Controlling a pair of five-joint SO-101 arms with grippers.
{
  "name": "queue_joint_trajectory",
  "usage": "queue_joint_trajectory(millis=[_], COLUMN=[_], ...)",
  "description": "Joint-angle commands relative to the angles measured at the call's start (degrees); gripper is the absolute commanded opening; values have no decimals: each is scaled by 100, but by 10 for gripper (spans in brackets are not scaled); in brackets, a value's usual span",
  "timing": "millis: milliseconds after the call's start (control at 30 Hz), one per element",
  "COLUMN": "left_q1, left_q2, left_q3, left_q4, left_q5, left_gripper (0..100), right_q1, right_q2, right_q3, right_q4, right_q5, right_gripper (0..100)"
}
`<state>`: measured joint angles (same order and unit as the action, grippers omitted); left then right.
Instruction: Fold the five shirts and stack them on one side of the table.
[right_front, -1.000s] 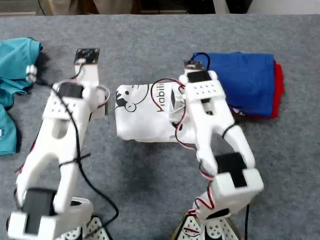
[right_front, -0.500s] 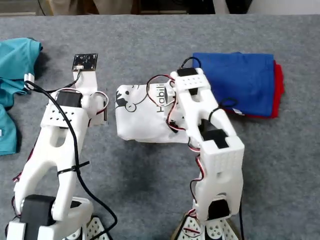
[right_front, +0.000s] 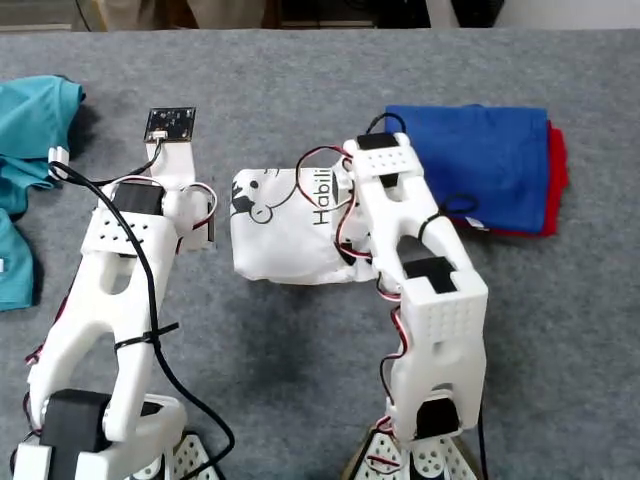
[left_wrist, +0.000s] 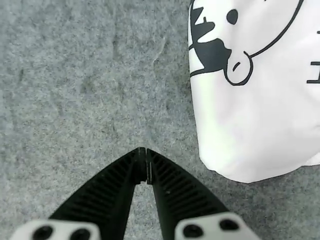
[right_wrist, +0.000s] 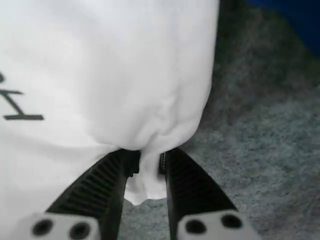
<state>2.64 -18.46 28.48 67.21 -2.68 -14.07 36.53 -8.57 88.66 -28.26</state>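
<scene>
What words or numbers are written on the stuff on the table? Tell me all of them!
white shirt: black letters next to a cartoon animal face, but the right arm covers part of the word, so it cannot be read whole.
blue shirt: no writing shows.
red shirt: no writing shows.
teal shirt: nothing that can be read.

Tabletop (right_front: 300, 70): grey, with a felt-like nap, spanning the full width and running to the far edge. Beyond the far edge, toward the far-left corner: tan, wood-coloured shapes (right_front: 228, 12); toward the middle: dark shapes (right_front: 345, 10), kind not determinable. Beyond the far-right corner: one pale, plain surface (right_front: 570, 12).
</scene>
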Motion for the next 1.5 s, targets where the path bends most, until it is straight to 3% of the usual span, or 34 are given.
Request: queue_joint_trajectory(millis=[0,100,267,433,800,900,1067,1300,1467], left_q1=[-35,-35,-35,88,229,246,501,677,501], left_q2=[-180,22,1051,2818,6000,6536,7292,7987,8004], left_q3=[-211,-413,-1160,-2479,-5574,-6479,-7719,-9196,-10910], left_q4=[-211,-721,-1143,-1037,299,870,1653,2444,3253], left_q5=[9,378,1398,1565,1530,1538,1530,1530,1530], left_gripper=[21,39,205,206,203,143,21,17,17], right_q1=[-31,-31,-31,-31,-4,-31,-4,-48,-48], right_q2=[224,224,251,251,233,242,224,92,-585], right_q3=[-145,-233,-224,-224,-242,-242,-242,-295,-646], right_q4=[211,176,167,158,0,0,44,105,448], right_q5=[-9,-9,-9,-9,-9,-9,-9,62,404], right_gripper=[26,4,2,2,2,2,2,2,2])
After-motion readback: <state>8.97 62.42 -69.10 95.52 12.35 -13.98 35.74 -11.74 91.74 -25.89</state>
